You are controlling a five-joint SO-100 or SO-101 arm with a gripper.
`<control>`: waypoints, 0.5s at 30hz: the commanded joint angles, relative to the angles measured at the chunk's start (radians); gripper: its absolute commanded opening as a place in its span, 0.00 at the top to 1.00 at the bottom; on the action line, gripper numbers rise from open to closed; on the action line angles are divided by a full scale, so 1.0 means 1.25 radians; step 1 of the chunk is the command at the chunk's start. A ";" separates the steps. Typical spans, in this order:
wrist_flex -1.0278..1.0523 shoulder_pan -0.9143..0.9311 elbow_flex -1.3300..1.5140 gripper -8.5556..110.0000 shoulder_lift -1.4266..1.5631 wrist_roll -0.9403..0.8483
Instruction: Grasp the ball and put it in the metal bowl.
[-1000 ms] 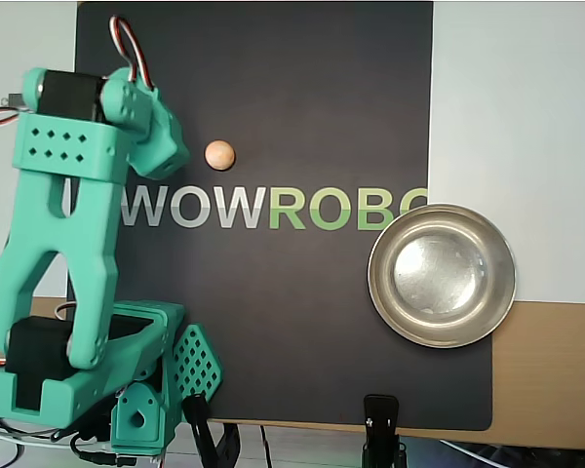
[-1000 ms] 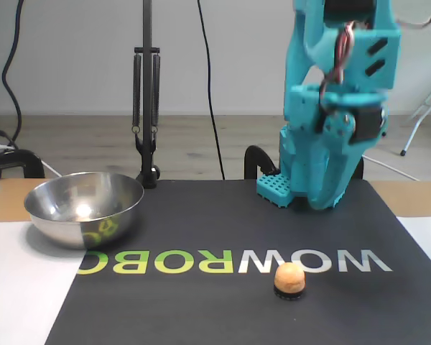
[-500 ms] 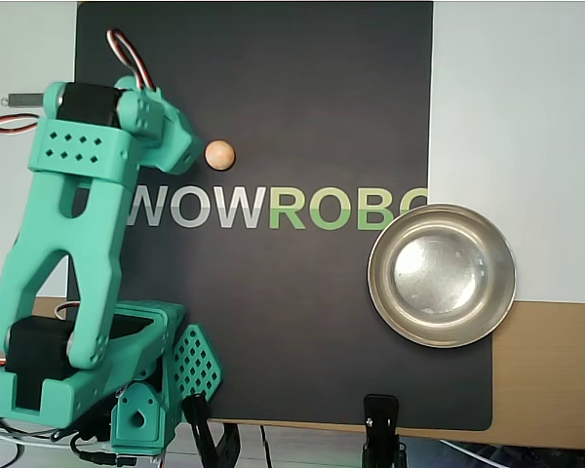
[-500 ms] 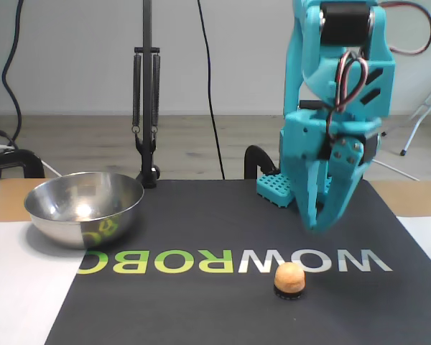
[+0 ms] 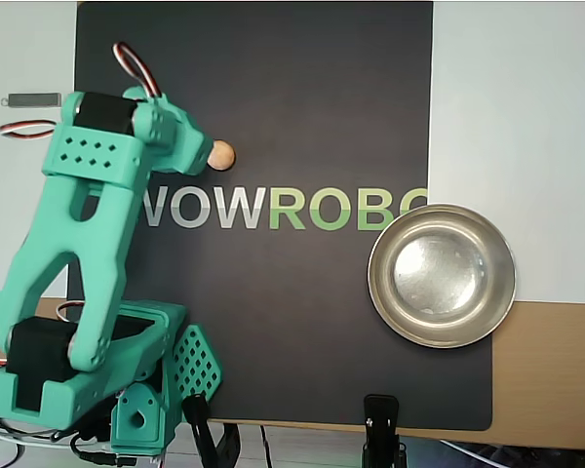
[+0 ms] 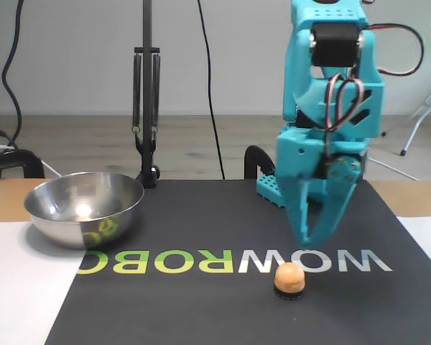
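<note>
Mat [image 5: 302, 322]: a dark rectangular mat with the letters WOWROBO printed across it in white and green; it lies over a white sheet and a wooden tabletop [image 5: 551, 375].
Arm [image 5: 73, 244]: a teal printed arm, its base at the lower left of the overhead view, reaching up along the mat's left side; in the fixed view it stands behind the mat and bends down toward the front.
Metal bowl [image 5: 443, 276]: a round shiny steel bowl sitting on the mat's right edge in the overhead view, on the left in the fixed view [image 6: 84, 207] — its inside shows only reflections, nothing lies in it.
Gripper [image 6: 310, 241]: pointing downward, tips close together and coming to a narrow point in the fixed view, holding nothing; it hangs above the mat, just behind and slightly right of the ball. In the overhead view its body [image 5: 180, 146] covers the ball's left edge.
Ball [image 5: 222, 155]: a small peach-coloured sphere on the mat just above the white W-O letters, well apart from the bowl; in the fixed view [image 6: 289, 276] it rests in front of the lettering on a dark base — whether that is a stand or its shadow I cannot tell.
Clamp stand [image 6: 146, 108]: a black sprung pole behind the bowl.
</note>
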 commanded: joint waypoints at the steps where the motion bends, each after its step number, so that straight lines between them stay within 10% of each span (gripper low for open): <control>1: -0.004 0.017 0.000 0.93 0.001 -0.005; 15: -0.005 0.065 -0.002 0.93 0.013 -0.005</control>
